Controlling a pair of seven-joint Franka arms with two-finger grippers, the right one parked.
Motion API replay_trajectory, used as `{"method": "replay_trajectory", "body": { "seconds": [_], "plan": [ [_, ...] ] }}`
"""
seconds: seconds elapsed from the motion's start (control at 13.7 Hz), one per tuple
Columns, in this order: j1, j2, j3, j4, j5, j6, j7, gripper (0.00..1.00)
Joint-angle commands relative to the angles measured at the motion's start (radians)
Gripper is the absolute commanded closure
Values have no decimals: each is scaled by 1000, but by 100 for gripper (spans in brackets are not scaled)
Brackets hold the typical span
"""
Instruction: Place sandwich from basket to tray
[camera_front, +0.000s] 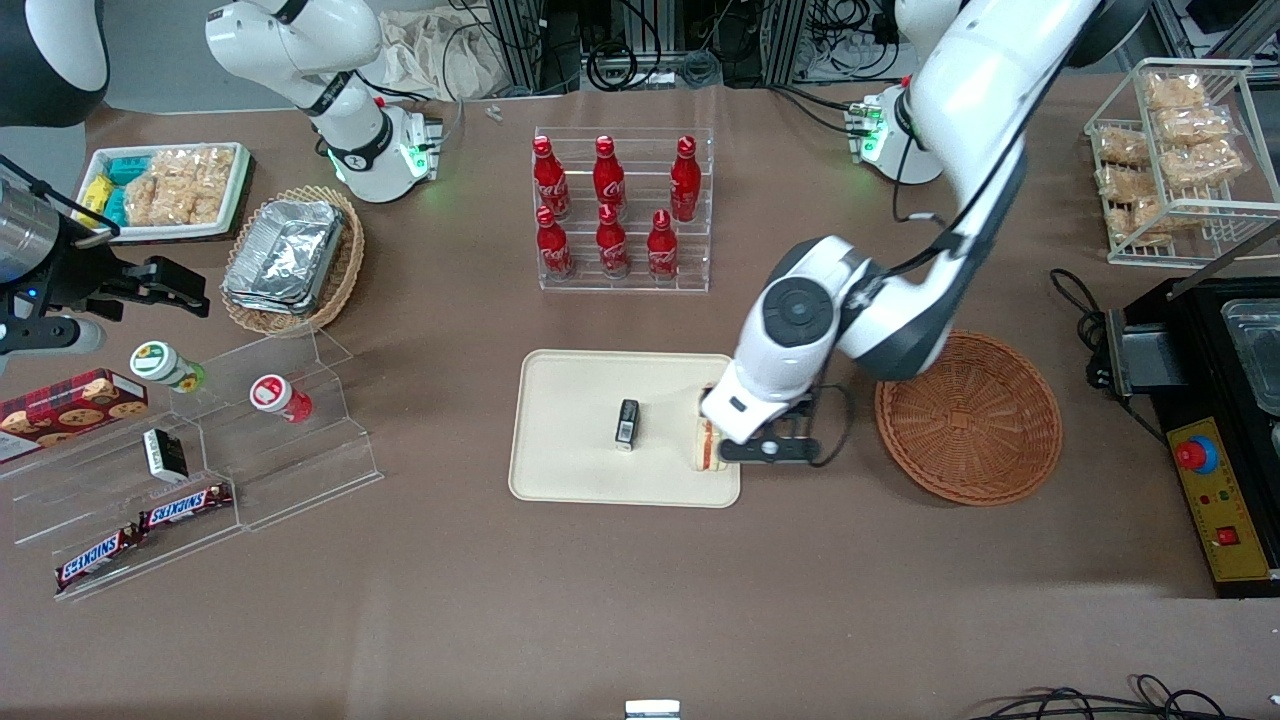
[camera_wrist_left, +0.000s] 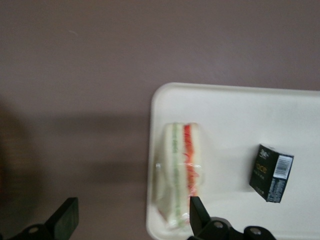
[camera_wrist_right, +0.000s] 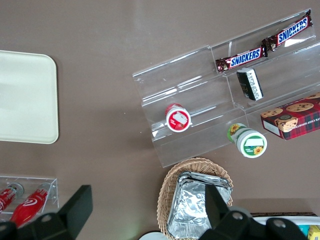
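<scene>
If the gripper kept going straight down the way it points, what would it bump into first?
Probably the sandwich, lying on the tray at its edge nearer the basket. The open gripper straddles that edge, so one finger may meet the bare tabletop instead; depth is unclear.

A corner of the cream tray (camera_wrist_right: 27, 97) lies on the brown counter (camera_wrist_right: 110, 40). A clear stepped acrylic rack (camera_wrist_right: 220, 95) holds two Snickers bars (camera_wrist_right: 262, 44), a small dark box (camera_wrist_right: 249, 83), a red-lidded cup (camera_wrist_right: 177, 118), a green-lidded cup (camera_wrist_right: 247, 140) and a plaid cookie box (camera_wrist_right: 295, 116). Beside the rack, a tan wicker basket (camera_wrist_right: 172, 182) carries stacked foil containers (camera_wrist_right: 192, 210). Red bottles (camera_wrist_right: 22, 202) lie in a clear case near the tray.
</scene>
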Motion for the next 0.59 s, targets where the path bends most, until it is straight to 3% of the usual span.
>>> {"method": "replay_trajectory", "body": {
  "seconds": [0.0, 0.15, 0.51],
  "plan": [
    [65, -94, -3, 62, -69, -160, 62, 0],
    [130, -141, -3, 108, -126, -285, 177, 0],
    [304, -302, 3, 120, -186, -516, 367, 0]
  ]
}}
